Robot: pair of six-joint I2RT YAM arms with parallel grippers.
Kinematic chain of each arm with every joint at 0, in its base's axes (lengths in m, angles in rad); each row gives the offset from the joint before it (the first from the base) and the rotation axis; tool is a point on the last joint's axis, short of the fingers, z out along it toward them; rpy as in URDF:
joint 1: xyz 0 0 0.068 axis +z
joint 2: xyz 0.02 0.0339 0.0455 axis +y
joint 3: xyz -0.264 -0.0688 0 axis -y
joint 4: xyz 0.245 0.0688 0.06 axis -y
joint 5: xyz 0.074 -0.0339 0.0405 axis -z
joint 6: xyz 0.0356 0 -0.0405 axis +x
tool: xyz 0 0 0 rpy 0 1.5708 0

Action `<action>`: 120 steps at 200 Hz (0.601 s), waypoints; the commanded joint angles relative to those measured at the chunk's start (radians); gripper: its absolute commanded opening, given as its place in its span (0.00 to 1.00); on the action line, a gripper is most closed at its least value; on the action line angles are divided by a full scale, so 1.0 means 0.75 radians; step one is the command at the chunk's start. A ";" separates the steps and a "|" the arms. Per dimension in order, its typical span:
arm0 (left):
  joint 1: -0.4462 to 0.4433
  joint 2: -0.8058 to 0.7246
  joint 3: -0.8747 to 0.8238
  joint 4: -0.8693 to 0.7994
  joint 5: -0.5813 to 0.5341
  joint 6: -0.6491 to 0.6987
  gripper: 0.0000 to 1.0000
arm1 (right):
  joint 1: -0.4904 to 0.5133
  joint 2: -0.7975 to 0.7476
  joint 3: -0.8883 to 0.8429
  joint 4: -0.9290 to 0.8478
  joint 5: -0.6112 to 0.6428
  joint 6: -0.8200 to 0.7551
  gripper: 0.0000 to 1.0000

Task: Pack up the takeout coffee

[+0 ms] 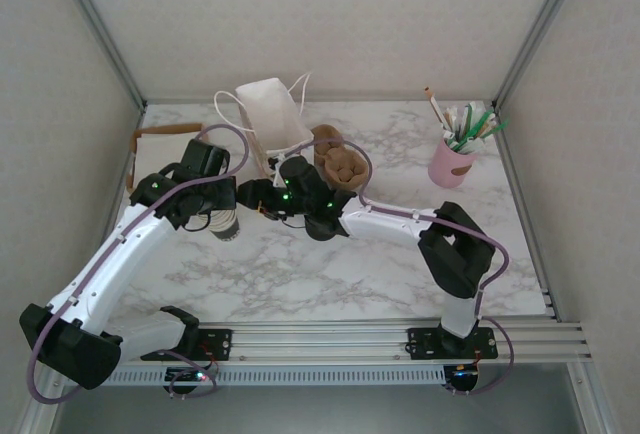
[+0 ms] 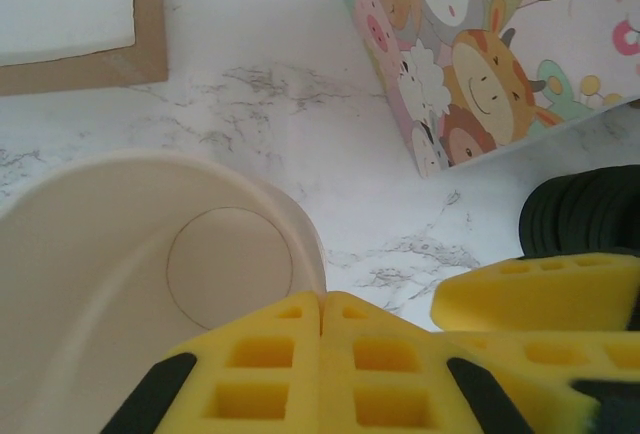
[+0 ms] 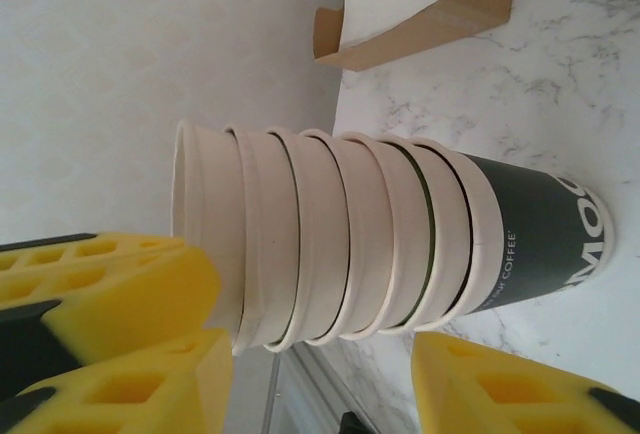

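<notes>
At centre-left of the table, just beside the printed bag [image 2: 480,64]: top cup [image 2: 150,284], uppermost of the cup stack [image 3: 400,244], not yet separated. Left gripper [image 2: 322,306] pinches its rim wall, pads pressed together. Right gripper [image 1: 260,201] sits alongside the stack, fingers spread. Likely hazards: nested cups lifting along through friction; stack toppling; thin rim crumpling or slipping.

Robot test booth dressed as a coffee counter

Two robot arms [image 1: 110,259] are sitting bolted to an aluminium rail [image 1: 330,336] at a marble-patterned table [image 1: 300,274]; pale panels [image 1: 320,14] and metal frame posts [image 1: 100,29] are boxing it in; a stack of paper cups [image 3: 330,254], a white bag [image 1: 272,114] and a pink holder [image 1: 450,162] are standing as props.
</notes>
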 commanded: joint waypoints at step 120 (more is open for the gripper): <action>-0.020 0.031 0.077 -0.056 0.017 0.005 0.00 | 0.034 0.061 -0.165 0.423 -0.048 0.187 0.50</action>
